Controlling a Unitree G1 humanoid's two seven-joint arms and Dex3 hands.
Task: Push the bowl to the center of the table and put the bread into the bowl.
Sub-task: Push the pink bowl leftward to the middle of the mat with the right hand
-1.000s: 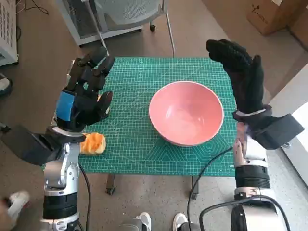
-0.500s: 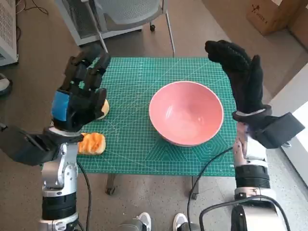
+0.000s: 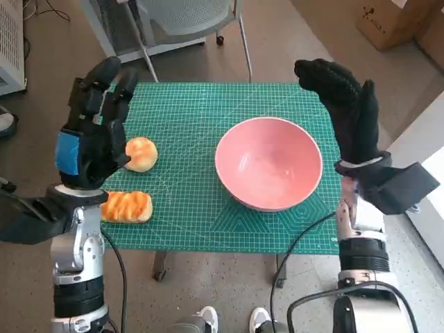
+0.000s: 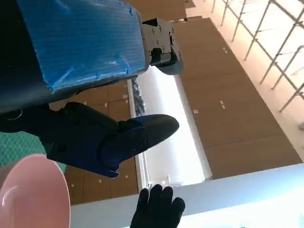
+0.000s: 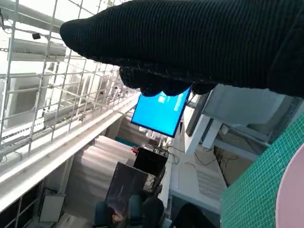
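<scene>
I cannot read any text here. The cardboard box [image 3: 388, 21] on the floor carries a small dark mark, but it is too small to make out.

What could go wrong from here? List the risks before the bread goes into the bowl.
1. The long bread lies at the near left edge of the green mat; a clumsy reach by the left hand might knock it off the table.
2. The round bun sits right beside the left hand; a careless move could roll it away.
3. The right hand is raised, open, by the pink bowl; a hard push might slide the bowl too far.
</scene>
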